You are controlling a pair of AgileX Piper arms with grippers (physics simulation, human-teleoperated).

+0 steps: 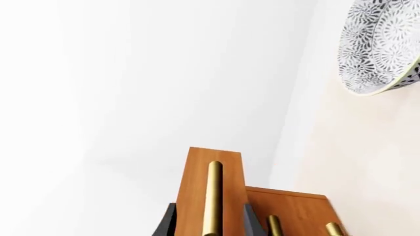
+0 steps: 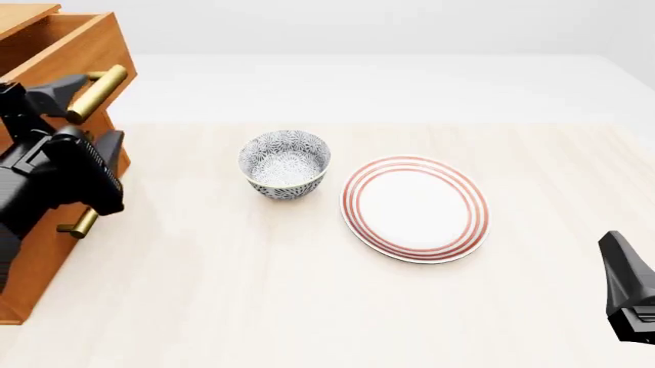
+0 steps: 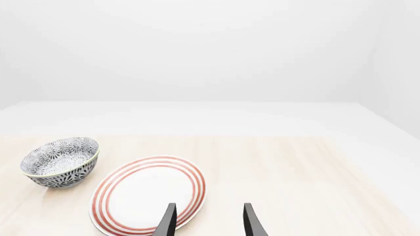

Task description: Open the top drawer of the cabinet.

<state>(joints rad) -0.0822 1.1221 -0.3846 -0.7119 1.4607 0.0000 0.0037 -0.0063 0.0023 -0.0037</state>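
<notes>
The cabinet [image 2: 41, 261] stands at the table's left edge. Its top drawer [image 2: 72, 46] sticks out beyond the drawers below. In the left wrist view the drawer front [image 1: 194, 187] carries a brass bar handle [image 1: 213, 196]. My left gripper [image 1: 210, 216] is open, one dark finger [image 1: 168, 221] on each side of the handle with a wide gap. In the front view the left gripper [image 2: 82, 115] sits at that handle [image 2: 100, 92]. My right gripper [image 3: 207, 219] is open and holds nothing, low at the near right [image 2: 630, 295].
A patterned bowl [image 2: 284, 163] stands mid-table, with a red-ringed plate [image 2: 415, 207] to its right. Two lower brass handles [image 1: 274, 226] show on the cabinet front; one [image 2: 80, 222] pokes out below my left arm. The right gripper hovers to the right of the plate [image 3: 147, 194].
</notes>
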